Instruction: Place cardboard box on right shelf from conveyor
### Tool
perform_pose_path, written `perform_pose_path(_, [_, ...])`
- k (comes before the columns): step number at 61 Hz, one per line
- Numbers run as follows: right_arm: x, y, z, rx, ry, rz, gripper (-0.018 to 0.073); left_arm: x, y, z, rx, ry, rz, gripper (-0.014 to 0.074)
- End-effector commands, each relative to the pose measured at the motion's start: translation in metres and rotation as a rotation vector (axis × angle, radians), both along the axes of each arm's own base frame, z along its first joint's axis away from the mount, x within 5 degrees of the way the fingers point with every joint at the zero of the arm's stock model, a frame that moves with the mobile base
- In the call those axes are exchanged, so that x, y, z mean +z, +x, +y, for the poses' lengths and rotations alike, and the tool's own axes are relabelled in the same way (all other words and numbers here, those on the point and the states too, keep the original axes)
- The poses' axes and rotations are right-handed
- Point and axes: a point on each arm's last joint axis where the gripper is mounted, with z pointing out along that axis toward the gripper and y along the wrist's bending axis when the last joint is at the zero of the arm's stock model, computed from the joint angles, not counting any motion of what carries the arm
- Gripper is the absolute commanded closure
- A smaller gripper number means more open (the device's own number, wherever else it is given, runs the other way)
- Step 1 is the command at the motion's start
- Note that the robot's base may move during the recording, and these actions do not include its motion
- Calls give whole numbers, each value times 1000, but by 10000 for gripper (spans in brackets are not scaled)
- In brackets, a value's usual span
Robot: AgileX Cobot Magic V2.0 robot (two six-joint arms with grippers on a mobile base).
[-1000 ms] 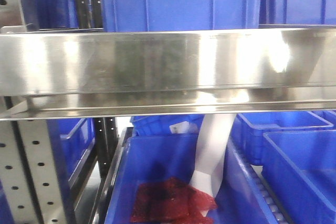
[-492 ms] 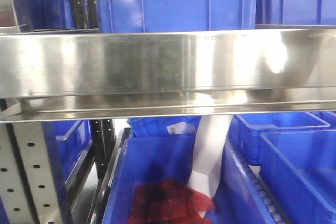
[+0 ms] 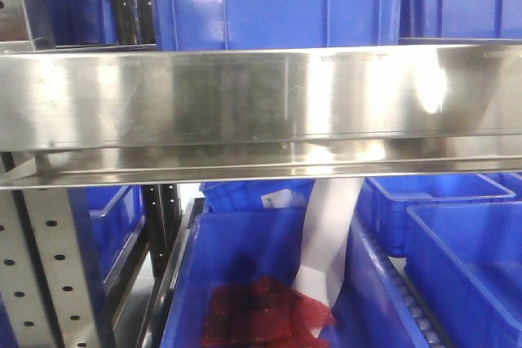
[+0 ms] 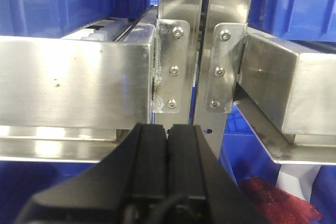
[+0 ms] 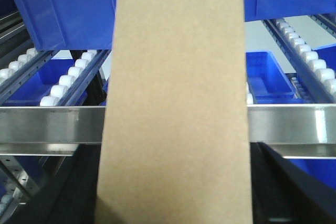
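Observation:
In the right wrist view the plain tan cardboard box (image 5: 176, 103) stands upright and fills the middle of the frame. My right gripper (image 5: 176, 150) is shut on it, with a dark finger at each lower side. Behind the box runs the stainless-steel front lip of the right shelf (image 5: 52, 124), seen broad and reflective in the front view (image 3: 261, 103). My left gripper (image 4: 168, 127) is shut with nothing in it, its pads pressed together, pointing at the bolted steel uprights (image 4: 176, 66). The conveyor is out of view.
Blue plastic bins (image 3: 277, 2) sit above the shelf lip and more below it (image 3: 465, 242). One lower bin holds a red mesh bag (image 3: 265, 311) and a white strip (image 3: 330, 234). White roller tracks (image 5: 68, 80) run behind the lip. A perforated grey upright (image 3: 45, 266) stands at left.
The front view has shifted a little: the left upright and the bins above the lip have slid slightly in the frame. The shelf lip stays across the middle.

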Motion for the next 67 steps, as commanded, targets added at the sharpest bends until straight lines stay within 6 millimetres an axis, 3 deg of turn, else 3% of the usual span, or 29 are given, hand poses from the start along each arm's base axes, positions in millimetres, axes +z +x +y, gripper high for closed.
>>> perform_pose_path(1, [20, 8, 0, -11, -11, -138, 419, 5, -1, 1, 9, -8, -92, 713])
perform_pose_path(14, [45, 57, 11, 29, -94, -122, 419, 5, -1, 1, 9, -8, -92, 713])
perform_pose_path(28, [68, 131, 38, 225, -425, -114, 419, 5, -1, 1, 9, -8, -92, 713])
perform_pose_path(34, [75, 154, 54, 339, -616, -163, 419, 5, -1, 1, 9, -8, -92, 712])
perform_pose_path(43, [73, 191, 83, 510, -939, -245, 419, 5, -1, 1, 9, -8, -92, 713])
perform_pose_path(54, [52, 227, 113, 666, -1258, -332, 419, 5, -1, 1, 9, -8, -92, 712])
perform_pose_path(67, [26, 266, 134, 695, -1315, -366, 419, 5, -1, 1, 9, -8, -92, 713])
